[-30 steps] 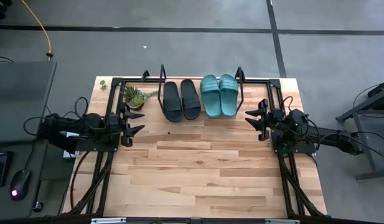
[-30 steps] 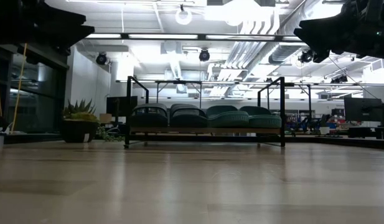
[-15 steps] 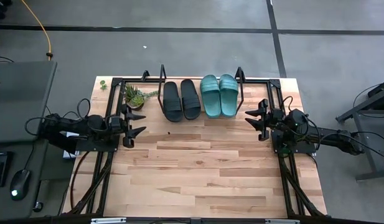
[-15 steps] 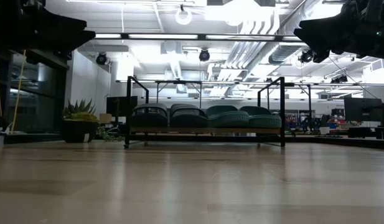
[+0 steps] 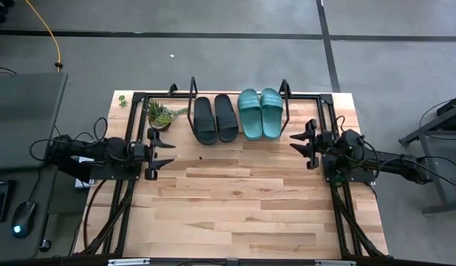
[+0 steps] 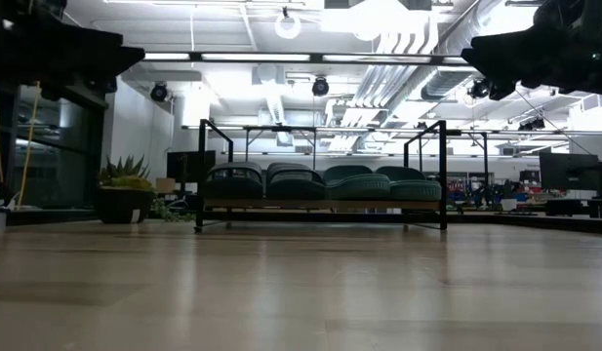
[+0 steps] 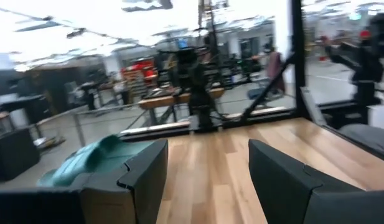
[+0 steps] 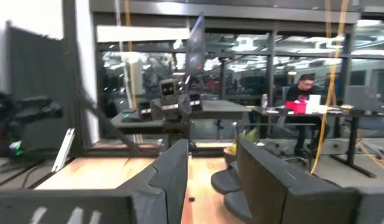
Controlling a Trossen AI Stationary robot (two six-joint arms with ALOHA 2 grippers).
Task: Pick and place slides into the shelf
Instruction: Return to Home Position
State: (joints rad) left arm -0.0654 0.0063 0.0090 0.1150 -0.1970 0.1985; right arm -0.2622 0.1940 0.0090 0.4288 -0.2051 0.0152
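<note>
All the slides sit side by side on the shelf (image 5: pixel 239 138) at the table's far edge, soles on its wooden board. The two black slides (image 5: pixel 215 118) are on the left and the two teal slides (image 5: pixel 260 114) on the right. In the low view they show as a row on the shelf (image 6: pixel 320 205). My left gripper (image 5: pixel 171 154) hovers open near the table's left edge, in front of the shelf's left end. My right gripper (image 5: pixel 294 142) hovers open off the shelf's right end. A teal slide (image 7: pixel 86 165) shows in the left wrist view.
A small potted plant (image 5: pixel 160 114) stands left of the shelf; it also shows in the low view as the plant (image 6: pixel 125 195). Black frame rails run along the table's left and right sides. Bare wooden tabletop (image 5: pixel 242 199) spreads in front of the shelf. A person (image 8: pixel 304 87) sits beyond the table.
My left gripper has drifted a little toward the table's near edge, still open. The slides and shelf have stayed where they were.
</note>
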